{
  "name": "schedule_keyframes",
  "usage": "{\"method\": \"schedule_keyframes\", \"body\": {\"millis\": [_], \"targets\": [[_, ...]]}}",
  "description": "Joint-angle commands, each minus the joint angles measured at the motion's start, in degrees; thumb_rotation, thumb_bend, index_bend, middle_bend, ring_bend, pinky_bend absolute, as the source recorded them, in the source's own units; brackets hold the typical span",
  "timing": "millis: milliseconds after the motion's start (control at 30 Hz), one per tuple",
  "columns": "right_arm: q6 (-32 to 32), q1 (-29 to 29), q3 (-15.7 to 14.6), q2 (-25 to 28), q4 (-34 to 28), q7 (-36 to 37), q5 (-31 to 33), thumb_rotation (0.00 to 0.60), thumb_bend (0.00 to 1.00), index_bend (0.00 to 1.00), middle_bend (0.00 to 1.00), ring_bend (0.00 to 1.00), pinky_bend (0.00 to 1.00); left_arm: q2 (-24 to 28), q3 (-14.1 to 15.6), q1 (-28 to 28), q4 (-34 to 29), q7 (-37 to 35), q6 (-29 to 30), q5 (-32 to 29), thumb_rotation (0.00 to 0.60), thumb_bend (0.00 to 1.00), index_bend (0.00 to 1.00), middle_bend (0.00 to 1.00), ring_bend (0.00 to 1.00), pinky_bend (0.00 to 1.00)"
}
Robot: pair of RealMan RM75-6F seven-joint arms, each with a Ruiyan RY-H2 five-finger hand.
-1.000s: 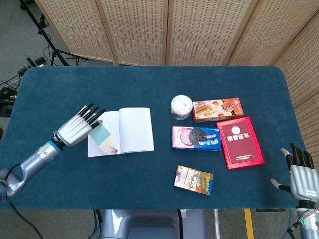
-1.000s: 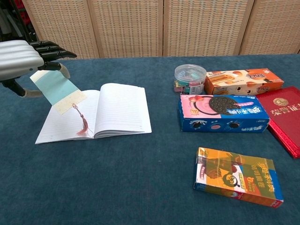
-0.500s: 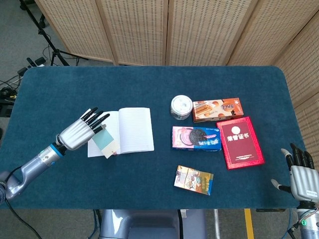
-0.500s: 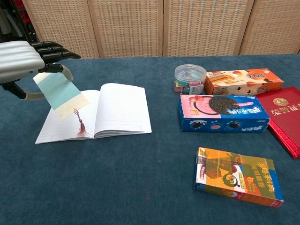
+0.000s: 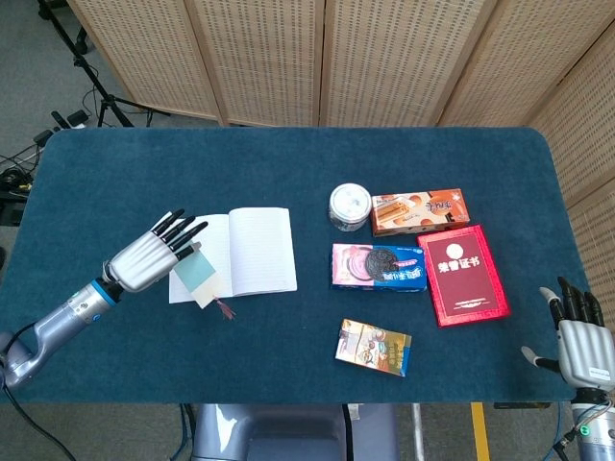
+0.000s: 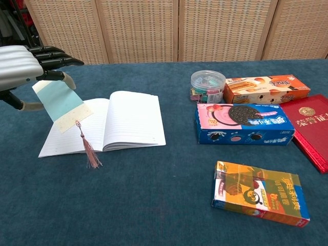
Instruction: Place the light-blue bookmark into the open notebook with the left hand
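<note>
My left hand [image 5: 152, 257] [image 6: 25, 64] hovers over the left page of the open notebook [image 5: 252, 252] [image 6: 130, 120] and pinches the top of the light-blue bookmark [image 5: 200, 279] [image 6: 59, 103]. The bookmark hangs tilted, its cream lower end over the left page, its red tassel [image 6: 90, 152] trailing past the notebook's front edge onto the cloth. My right hand [image 5: 579, 331] hovers at the table's near right corner, fingers apart, holding nothing.
Right of the notebook stand a clear jar [image 5: 350, 206], an orange biscuit box [image 5: 420, 210], an Oreo box [image 5: 378, 266], a red certificate folder [image 5: 467, 275] and a small colourful box [image 5: 373, 347] near the front edge. Blue cloth [image 5: 288, 154] covers the table.
My left hand has drawn slightly back towards the near left with the bookmark. The tassel has slid off the left page and now hangs over the notebook's front edge.
</note>
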Motion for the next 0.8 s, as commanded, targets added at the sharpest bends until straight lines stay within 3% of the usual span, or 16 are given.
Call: {"method": "schedule_keyframes", "body": {"millis": [33, 500, 800], "targets": [[0.0, 0.0, 0.1, 0.0, 0.0, 0.1, 0.0, 0.600, 0.10, 0.12, 0.00, 0.00, 0.00, -0.2, -0.1, -0.3, 1.0, 0.0, -1.6, -0.8, 0.600, 0.28, 0.38, 0.00, 0.00, 0.00], [-0.7, 0.3, 0.5, -0.1, 0.6, 0.0, 1.1, 0.600, 0.10, 0.12, 0.00, 0.00, 0.00, -3.9, 0.4, -3.0, 7.1, -0.4, -6.4, -0.7, 0.600, 0.29, 0.39, 0.00, 0.00, 0.00], [-1.4, 0.6, 0.7, -0.5, 1.0, -0.5, 2.1, 0.600, 0.10, 0.12, 0.00, 0.00, 0.00, -7.1, 2.0, -3.7, 14.8, -2.4, -3.3, 1.9, 0.600, 0.29, 0.39, 0.00, 0.00, 0.00]]}}
